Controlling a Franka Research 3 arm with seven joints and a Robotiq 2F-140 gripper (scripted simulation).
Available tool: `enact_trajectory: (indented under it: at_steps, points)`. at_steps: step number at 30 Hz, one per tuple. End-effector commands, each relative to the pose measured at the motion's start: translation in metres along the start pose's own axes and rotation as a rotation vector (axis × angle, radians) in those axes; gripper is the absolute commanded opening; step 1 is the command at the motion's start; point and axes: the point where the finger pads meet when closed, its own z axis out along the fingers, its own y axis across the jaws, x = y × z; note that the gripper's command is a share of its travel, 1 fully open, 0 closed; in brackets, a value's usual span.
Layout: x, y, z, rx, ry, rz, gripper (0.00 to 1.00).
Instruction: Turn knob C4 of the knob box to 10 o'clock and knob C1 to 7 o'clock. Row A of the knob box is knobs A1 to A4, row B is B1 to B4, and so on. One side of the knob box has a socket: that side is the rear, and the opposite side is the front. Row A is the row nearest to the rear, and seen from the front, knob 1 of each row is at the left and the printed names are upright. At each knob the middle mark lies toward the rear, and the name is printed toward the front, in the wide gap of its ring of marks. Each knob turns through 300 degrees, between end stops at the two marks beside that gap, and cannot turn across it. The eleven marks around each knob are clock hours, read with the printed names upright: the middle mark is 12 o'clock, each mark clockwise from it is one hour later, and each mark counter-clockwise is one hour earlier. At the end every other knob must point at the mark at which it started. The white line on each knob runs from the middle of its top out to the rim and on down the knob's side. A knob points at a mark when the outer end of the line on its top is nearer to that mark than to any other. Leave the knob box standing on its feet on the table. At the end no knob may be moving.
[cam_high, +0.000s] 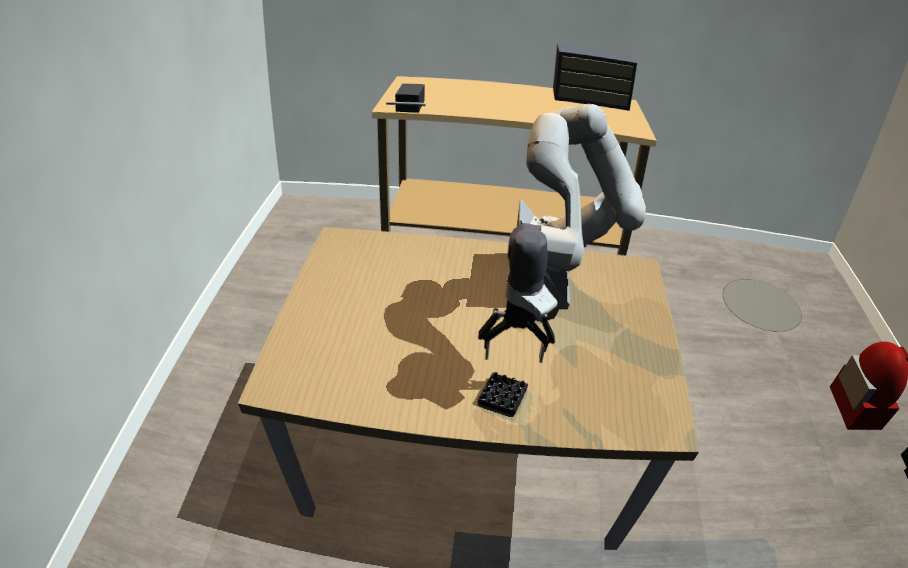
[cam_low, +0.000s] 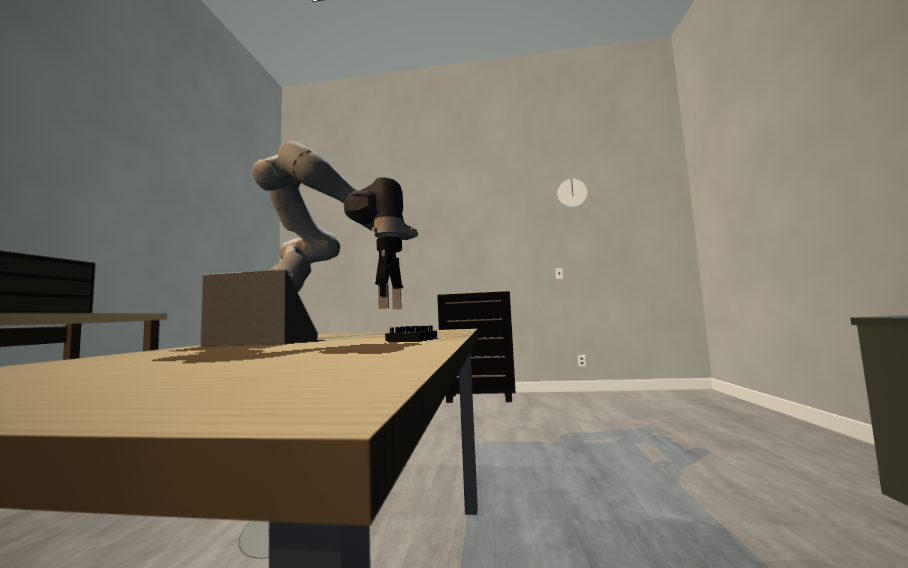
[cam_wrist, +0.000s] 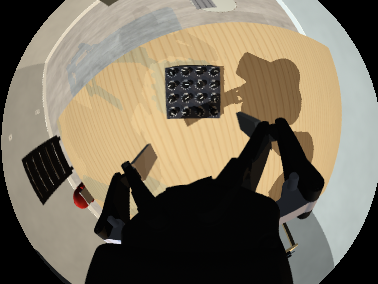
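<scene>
The black knob box (cam_high: 502, 395) (cam_low: 410, 336) (cam_wrist: 193, 91) stands flat on the table near its front edge in the top view. Its knobs are up, in a four by four grid with pale marks. The printed names, the socket and the exact directions of the white lines are too small to read, so C4 and C1 cannot be told apart from the others. My gripper (cam_high: 514, 359) (cam_low: 390, 307) (cam_wrist: 194, 136) is wide open and empty. It points down, above the table and clear of the box, on the arm's side of it. Nothing touches the knobs.
The wooden table (cam_high: 374, 267) (cam_low: 200, 401) (cam_wrist: 125, 100) carries the box and the arm's mount. The arm's shadow falls beside the box and partly across the table. A second table (cam_high: 468, 100) stands behind the arm, with a drawer unit (cam_high: 595, 77) and a small dark box (cam_high: 409, 95) on it.
</scene>
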Motion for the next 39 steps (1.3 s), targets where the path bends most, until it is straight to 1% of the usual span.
enact_trajectory:
  at_steps: [1,27,33,39]
  points:
    - [0.0002,0.0003,-0.0008,-0.001,0.0,-0.004,1.0]
    - [-0.0002,0.0002,-0.0008,-0.001,0.0,-0.004,1.0]
    - [-0.0023,-0.0006,-0.0008,-0.001,0.0,-0.004,1.0]
    - [-0.0095,-0.0031,-0.0008,-0.001,0.0,-0.004,1.0]
